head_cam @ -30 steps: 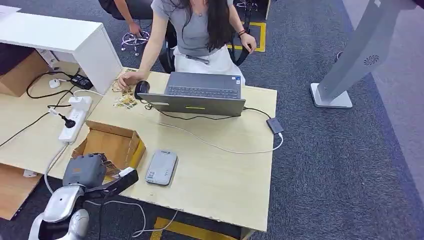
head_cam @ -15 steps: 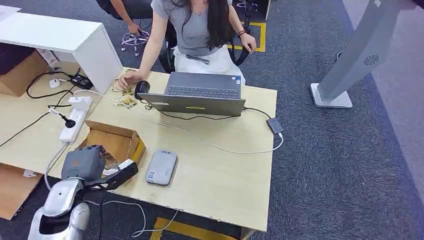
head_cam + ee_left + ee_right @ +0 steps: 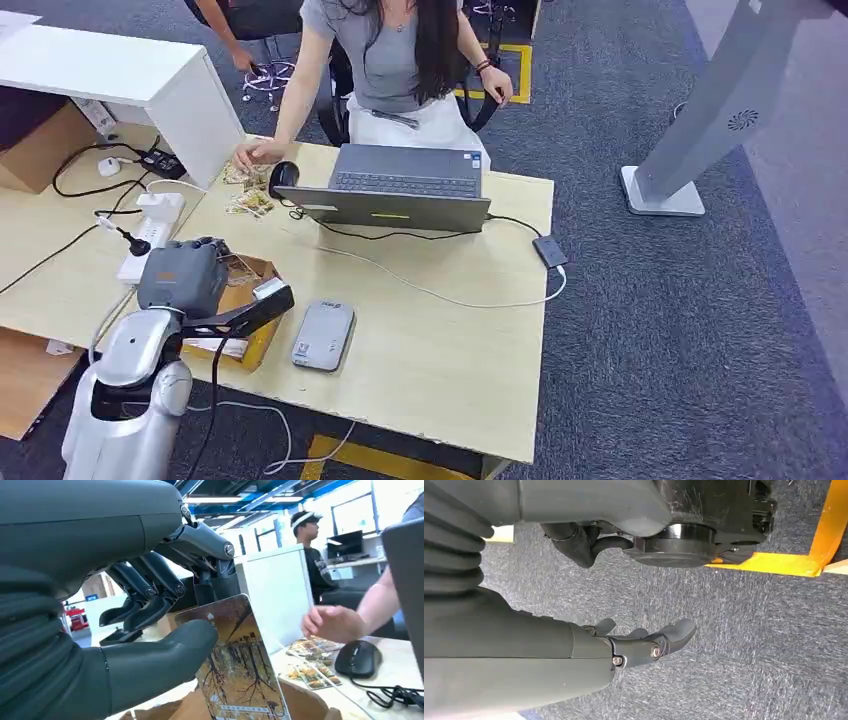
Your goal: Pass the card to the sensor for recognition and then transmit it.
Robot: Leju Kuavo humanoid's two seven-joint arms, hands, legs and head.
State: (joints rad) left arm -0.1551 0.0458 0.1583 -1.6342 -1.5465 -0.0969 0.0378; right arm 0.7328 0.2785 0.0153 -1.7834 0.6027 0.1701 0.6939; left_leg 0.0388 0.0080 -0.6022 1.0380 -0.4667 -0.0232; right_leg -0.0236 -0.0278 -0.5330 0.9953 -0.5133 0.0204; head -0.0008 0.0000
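One laptop (image 3: 405, 187) beyond sensor (image 3: 323, 336)

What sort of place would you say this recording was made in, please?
Probably an office or lab workspace: a person sits at a wooden desk with an open laptop and mouse, on grey carpet marked with yellow floor tape.

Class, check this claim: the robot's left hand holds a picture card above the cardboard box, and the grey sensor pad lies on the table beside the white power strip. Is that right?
Not quite. The left hand does hold the card over the cardboard box, but the head view shows the sensor pad lying beside the box, well apart from the power strip.
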